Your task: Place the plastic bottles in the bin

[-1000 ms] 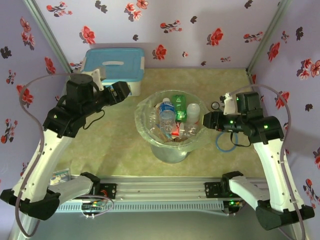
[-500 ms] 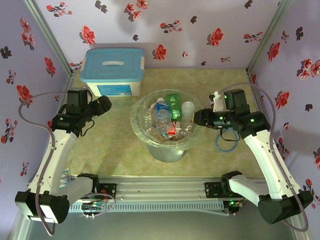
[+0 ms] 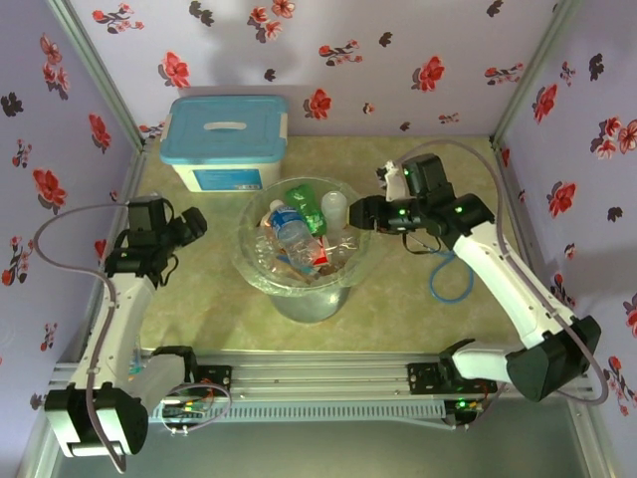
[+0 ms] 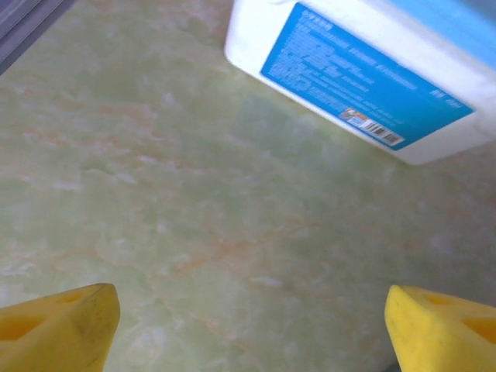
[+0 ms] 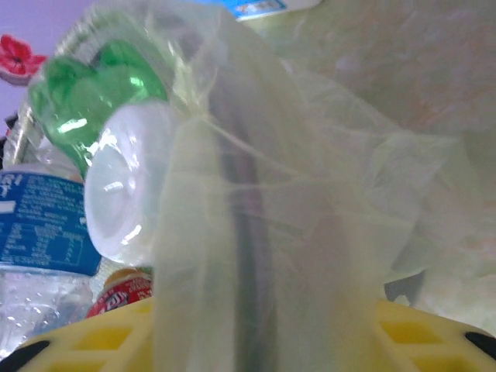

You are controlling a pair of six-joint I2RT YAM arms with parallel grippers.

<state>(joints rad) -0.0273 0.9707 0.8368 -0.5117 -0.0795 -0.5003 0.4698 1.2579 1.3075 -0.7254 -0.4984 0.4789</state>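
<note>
From above, the bin (image 3: 299, 304) stands in the middle of the table (image 3: 209, 299), and the plastic bottles (image 3: 294, 234) lie heaped inside it. A blue-labelled one is on top, and a green bottle (image 3: 304, 202) leans against the bin's far rim. The right gripper (image 3: 353, 213) is at the bin's right-hand rim, touching the bag there, with the bottles just beyond its tip. The left gripper (image 3: 189, 227) hangs well to the left of the bin, apart from it and from every bottle. Behind the bin, to its left, sits a white box with a blue lid (image 3: 227, 139). A blue cable loop (image 3: 453, 281) lies to the bin's right.

In the left wrist view, the two yellow fingertips (image 4: 58, 322) sit at opposite lower corners – spread wide, with only bare table between them. The labelled side of the white box crosses the top.

In the right wrist view, the thin clear bag (image 5: 271, 217) lining the bin rises between the yellow fingers (image 5: 434, 333) and drapes over them. They do not pinch it but merely straddle it. Just left of the film, inside the bin, are the green bottle, a pale bottle end (image 5: 128, 186), a blue-labelled bottle (image 5: 39, 225) and a red label (image 5: 124, 298) – all close beside the fingers, none between them.
</note>
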